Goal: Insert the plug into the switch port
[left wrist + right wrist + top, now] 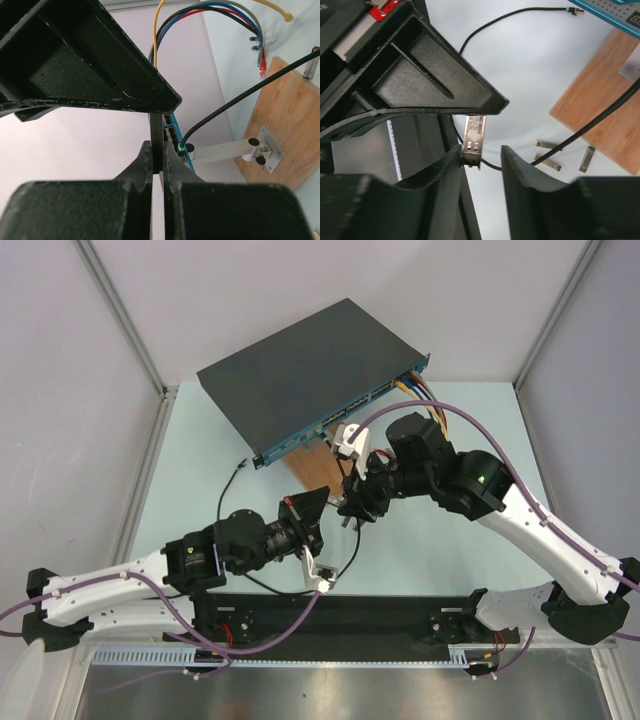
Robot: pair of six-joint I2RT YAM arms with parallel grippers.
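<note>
silver plug (472,131), one, inside parted right end effector (481,152); left end effector (159,150) closed; one switch (300,370).

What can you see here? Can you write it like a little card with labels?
table: pale green
switch: black box, blue front, at the far side
board: brown wood, by the switch's front
cables: yellow, blue, red, at the switch's right end
plug: silver, on a black cable
right fingers: open, plug between them with a gap
left fingers: shut on a thin black strip
metal bits: three, loose on the table near the board
plug in switch: not yet
</note>
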